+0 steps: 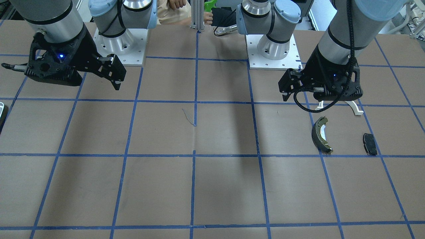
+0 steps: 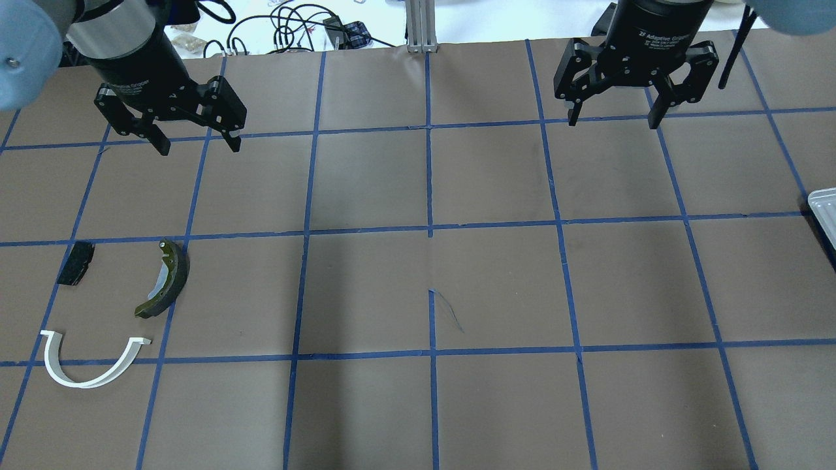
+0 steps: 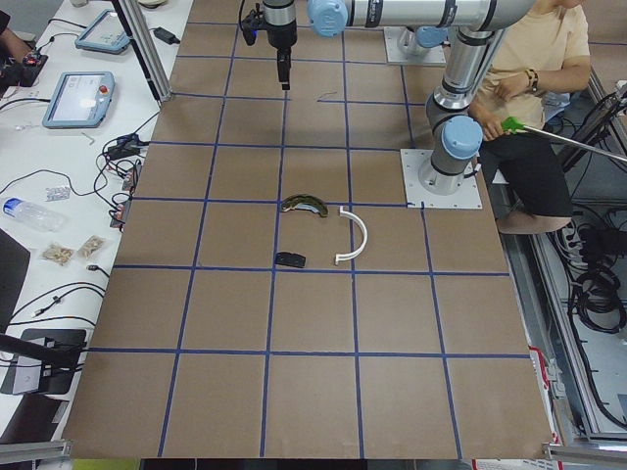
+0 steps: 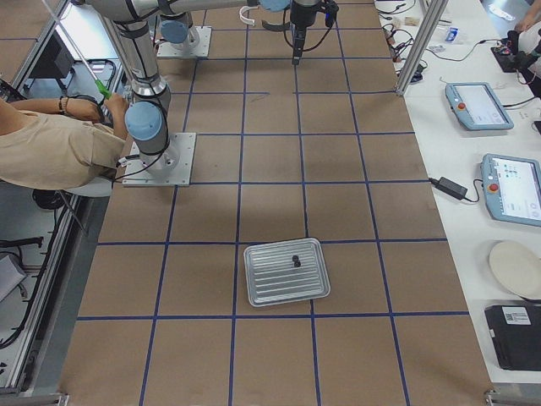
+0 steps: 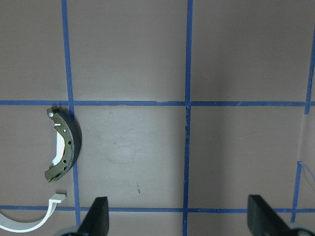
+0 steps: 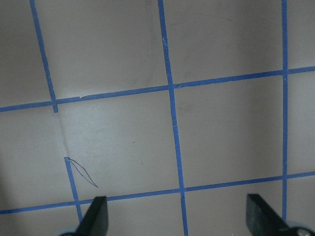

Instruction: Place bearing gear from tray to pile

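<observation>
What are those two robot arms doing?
Nothing is being held yet. Both arms hang above the table with the left pincer and right pincer open. The small black bearing gear sits in the tray at the robot's right end. The pile, a brake shoe, white arch and black pad, lies on its left.

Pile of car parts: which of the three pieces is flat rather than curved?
The small black brake pad. It is a flat slab, while the olive-green brake shoe and the white arch piece both bend in an arc.
</observation>
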`<action>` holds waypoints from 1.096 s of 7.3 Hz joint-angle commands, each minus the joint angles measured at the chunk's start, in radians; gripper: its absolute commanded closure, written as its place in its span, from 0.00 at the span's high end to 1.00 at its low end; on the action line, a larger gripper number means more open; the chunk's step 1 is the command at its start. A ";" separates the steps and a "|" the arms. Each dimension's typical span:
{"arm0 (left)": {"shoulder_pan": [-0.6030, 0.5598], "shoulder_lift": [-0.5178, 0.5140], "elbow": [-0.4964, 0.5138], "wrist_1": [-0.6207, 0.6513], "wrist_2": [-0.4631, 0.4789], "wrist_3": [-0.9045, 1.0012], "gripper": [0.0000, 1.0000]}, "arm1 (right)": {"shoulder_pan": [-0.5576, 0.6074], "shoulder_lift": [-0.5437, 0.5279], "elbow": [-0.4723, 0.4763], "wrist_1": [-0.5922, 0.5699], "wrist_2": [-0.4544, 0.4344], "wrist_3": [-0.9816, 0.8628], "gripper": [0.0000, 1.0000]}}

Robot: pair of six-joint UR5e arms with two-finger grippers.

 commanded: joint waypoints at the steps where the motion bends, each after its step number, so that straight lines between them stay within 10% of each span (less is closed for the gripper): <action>1: -0.006 -0.007 -0.040 0.009 -0.007 0.001 1.00 | -0.004 0.001 0.003 -0.006 -0.012 -0.038 1.00; 8: -0.009 0.021 -0.044 -0.006 -0.005 0.001 1.00 | -0.626 0.183 0.004 -0.199 -0.074 -0.955 1.00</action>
